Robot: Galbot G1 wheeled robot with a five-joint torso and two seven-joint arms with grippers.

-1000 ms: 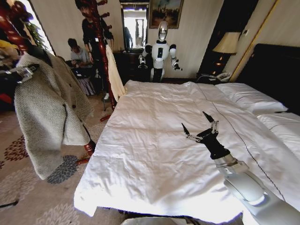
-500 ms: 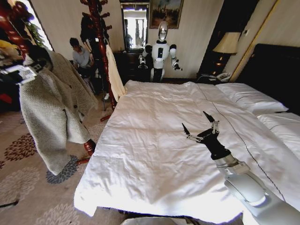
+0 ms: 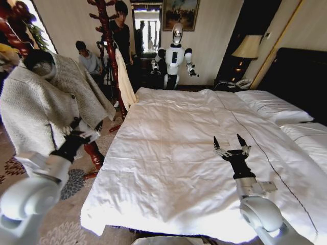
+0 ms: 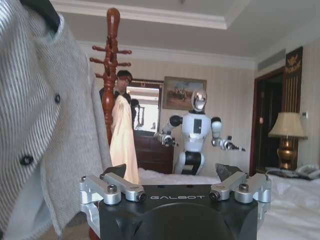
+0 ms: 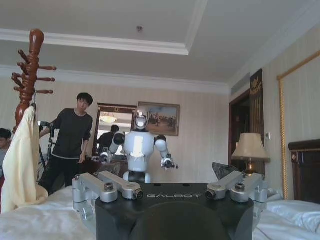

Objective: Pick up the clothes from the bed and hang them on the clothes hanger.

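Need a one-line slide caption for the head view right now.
Grey-beige tweed jacket hangs beside the white-duvet bed; open left gripper just below it, open right gripper over the duvet.

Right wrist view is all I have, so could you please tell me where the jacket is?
Observer: The jacket is off the bed. It hangs upright at the robot's left, with a black hanger at its collar.
Operator: Thank you. And what is the other arm doing?
Observer: The left claw is open and holds nothing, raised in front of the jacket's lower front. I cannot tell whether it touches the cloth.
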